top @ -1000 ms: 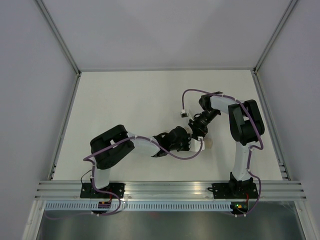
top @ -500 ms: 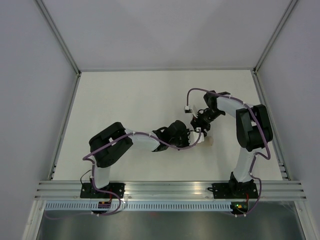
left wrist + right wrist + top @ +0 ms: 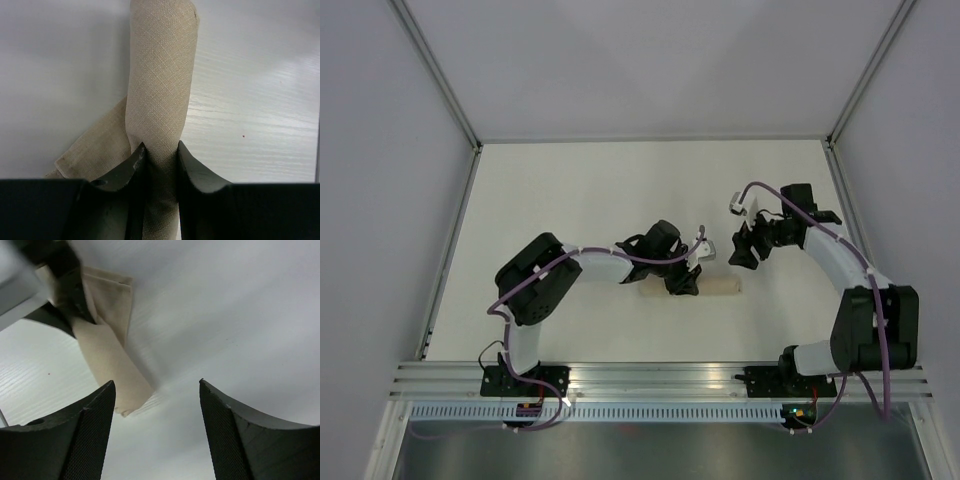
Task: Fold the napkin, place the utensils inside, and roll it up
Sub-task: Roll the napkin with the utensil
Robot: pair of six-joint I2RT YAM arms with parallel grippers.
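Beige napkin (image 3: 718, 289), rolled, lies on white counter (image 3: 570, 200), long axis left-right. Left tool (image 3: 161, 150) pinches it crosswise, so nearer. Right tool (image 3: 740, 250) wide, empty, near roll's right end, apart.

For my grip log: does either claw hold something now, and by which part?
Left claw grips the rolled napkin across its width, between its ends; right claw holds nothing.

Surface: flat white tabletop with faint wood grain (image 3: 570, 200)
Surround: plain pale grey wall panels (image 3: 650, 60) on three sides
Near edge: ribbed silver aluminium rail (image 3: 650, 378), slotted white strip (image 3: 650, 411) just beside it
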